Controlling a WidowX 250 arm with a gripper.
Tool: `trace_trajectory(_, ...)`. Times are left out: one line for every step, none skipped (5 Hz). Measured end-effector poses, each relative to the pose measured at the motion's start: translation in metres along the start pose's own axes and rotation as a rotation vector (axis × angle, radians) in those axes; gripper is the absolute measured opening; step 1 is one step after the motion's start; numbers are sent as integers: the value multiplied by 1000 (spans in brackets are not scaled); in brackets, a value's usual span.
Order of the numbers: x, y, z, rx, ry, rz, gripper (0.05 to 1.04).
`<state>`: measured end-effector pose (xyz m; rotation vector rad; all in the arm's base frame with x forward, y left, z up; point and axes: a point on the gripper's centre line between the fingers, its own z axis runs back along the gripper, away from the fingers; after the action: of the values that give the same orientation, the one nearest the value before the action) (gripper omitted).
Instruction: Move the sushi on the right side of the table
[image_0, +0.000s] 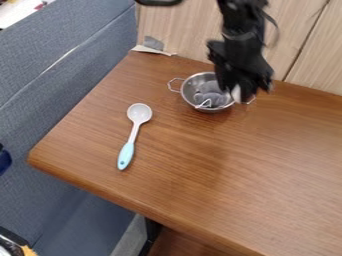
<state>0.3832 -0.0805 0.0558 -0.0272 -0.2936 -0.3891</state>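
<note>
Gripper (246, 95) at the right rim of the metal pot (188, 86); you can't make out whether it's grasping or released. White piece (236, 93) by its tip, probably the sushi. Confirm a firm hold, lift straight up past rim and handle (251, 100), swing right, lower onto table (280, 165), release.

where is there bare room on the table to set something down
The table is bare below the pot, from the spoon to the picture's right edge, and left of the spoon. It's crowded at the pot, where the gripper hangs.
</note>
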Motion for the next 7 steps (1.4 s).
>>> trace_trajectory(-8, -16, -26, -31, 54, -56, 558)
trace_trajectory(-16, -19, -50, -23, 113, -103, 558)
trace_trajectory(-24, -18, -63, -12, 154, -121, 558)
trace_trajectory(-25, -17, -62, -6, 166, -119, 636)
trace_trajectory(-26, -15, -62, 3, 174, -113, 931)
trace_trajectory(-28, -13, -62, 5, 179, -107, 1007)
trace_trajectory(-21, -12, -49, 4, 143, -97, 1001)
